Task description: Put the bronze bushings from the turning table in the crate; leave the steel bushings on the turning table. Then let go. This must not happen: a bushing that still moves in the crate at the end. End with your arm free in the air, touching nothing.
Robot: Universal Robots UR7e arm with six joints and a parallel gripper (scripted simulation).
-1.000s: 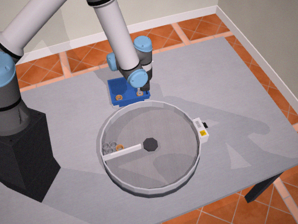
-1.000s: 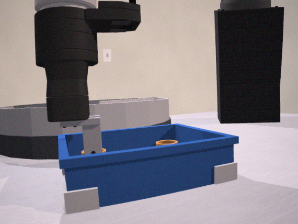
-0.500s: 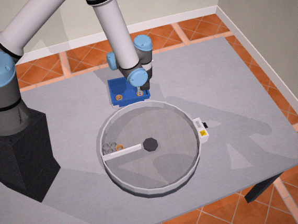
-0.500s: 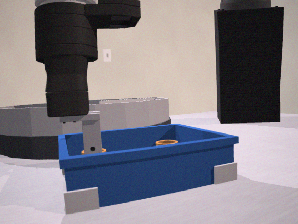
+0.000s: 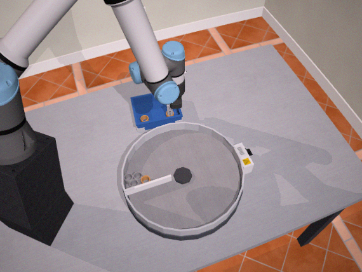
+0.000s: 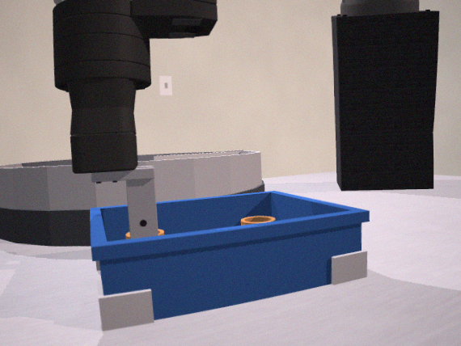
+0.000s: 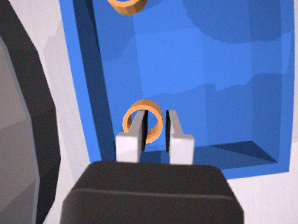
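Observation:
My gripper [image 7: 156, 122] is down inside the blue crate [image 5: 156, 112], near its right corner by the turning table. Its fingers [image 7: 143, 119] stand a little apart, astride the wall of a bronze bushing: one finger is inside the ring, one outside, with a gap around the wall. That bushing sits low on the crate floor. A second bronze bushing [image 5: 145, 118] lies in the crate's other half. On the turning table [image 5: 182, 178] one bronze bushing [image 5: 145, 178] lies by four steel bushings [image 5: 133, 179] at the left rim.
A white bar [image 5: 148, 185] reaches from the table's dark hub [image 5: 183, 175] to the rim, just in front of the bushings. A white control box [image 5: 244, 157] sits on the rim's right side. The arm's black pedestal [image 5: 28, 187] stands at the left.

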